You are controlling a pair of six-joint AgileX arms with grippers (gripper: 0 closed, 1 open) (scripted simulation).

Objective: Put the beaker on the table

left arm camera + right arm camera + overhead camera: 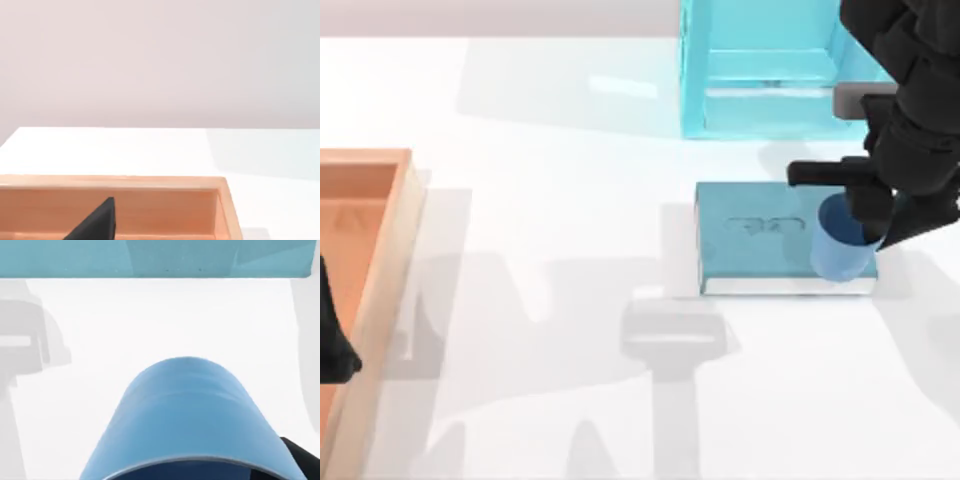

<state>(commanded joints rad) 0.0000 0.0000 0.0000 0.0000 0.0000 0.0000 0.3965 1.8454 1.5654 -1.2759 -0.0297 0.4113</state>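
The table (550, 200) was the biggest thing I had in sight, a plain white surface running under everything else. Taking the teal book (760, 240) as my mark: the light-blue shelf unit (760, 70) stood just behind it toward the far edge, and the orange wooden tray (370, 260) lay well apart from it at the table's left edge. My right arm (910, 90) reached in from beyond the book's far right corner, near the shelf. The book itself lay flat on the table.

The beaker (840, 250) sat over the book's near right corner, its blue wall tilted in the top view, and I could not tell whether its base touched the cover or hung above it. My right gripper (870, 215) was at the beaker's rim, one dark finger showing beside the rim (300, 455) in the right wrist view; it looked closed on the beaker's wall, though the contact was partly hidden. My left gripper (335, 350) was parked over the tray, far from the book, and I cannot tell how far open it was.
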